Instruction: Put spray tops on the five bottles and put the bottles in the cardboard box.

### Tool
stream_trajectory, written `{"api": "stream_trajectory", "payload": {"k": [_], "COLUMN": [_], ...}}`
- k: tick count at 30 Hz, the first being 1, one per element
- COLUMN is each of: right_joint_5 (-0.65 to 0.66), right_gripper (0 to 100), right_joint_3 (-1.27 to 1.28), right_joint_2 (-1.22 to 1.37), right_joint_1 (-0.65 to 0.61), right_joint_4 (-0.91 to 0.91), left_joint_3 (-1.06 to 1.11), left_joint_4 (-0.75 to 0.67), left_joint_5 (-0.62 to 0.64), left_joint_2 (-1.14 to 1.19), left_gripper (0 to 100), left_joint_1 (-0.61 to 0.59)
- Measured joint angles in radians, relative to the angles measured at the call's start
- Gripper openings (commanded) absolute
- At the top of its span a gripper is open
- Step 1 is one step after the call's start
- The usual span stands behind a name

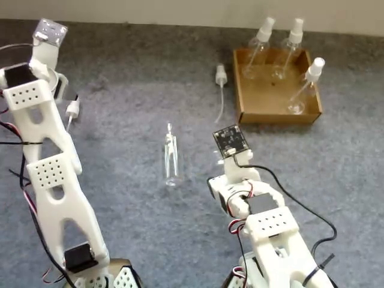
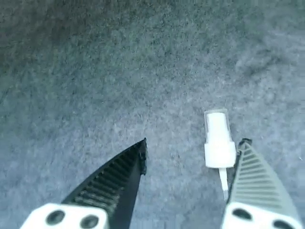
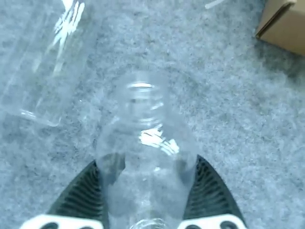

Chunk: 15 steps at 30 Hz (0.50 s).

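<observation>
Grey carpet (image 1: pixel 150 90); clear bottle (image 3: pixel 143 124) in right end effector (image 3: pixel 147 163)

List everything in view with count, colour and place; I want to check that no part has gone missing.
Box: one, brown cardboard, far right of the table.
Capped bottles: three, clear with white tops, in the box.
Open bottles: two, clear; one lying mid-table, one held in the right gripper.
Loose tops: two, white; one just left of the box, one on the table between the left gripper's fingers.
Table: one, grey.
Arms: two, white, left and right; left gripper open, right gripper shut on a bottle.
</observation>
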Motion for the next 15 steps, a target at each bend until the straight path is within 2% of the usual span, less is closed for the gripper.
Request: {"api": "stream_trajectory", "payload": {"k": [8, 15], "right_joint_5": [0.000, 0.000], "right_gripper": [0.4, 0.4], "right_joint_3": [0.000, 0.000], "right_joint_2": [0.000, 0.000], "right_joint_1": [0.000, 0.000], "right_joint_4": [0.000, 0.000], "left_joint_3": [-0.005, -0.018], "left_joint_4": [-0.219, -0.262], "left_joint_5": [0.034, 0.041], "left_joint_2": [0.161, 0.253], "left_gripper": [28, 27], "left_joint_1": [0.011, 0.041]}}
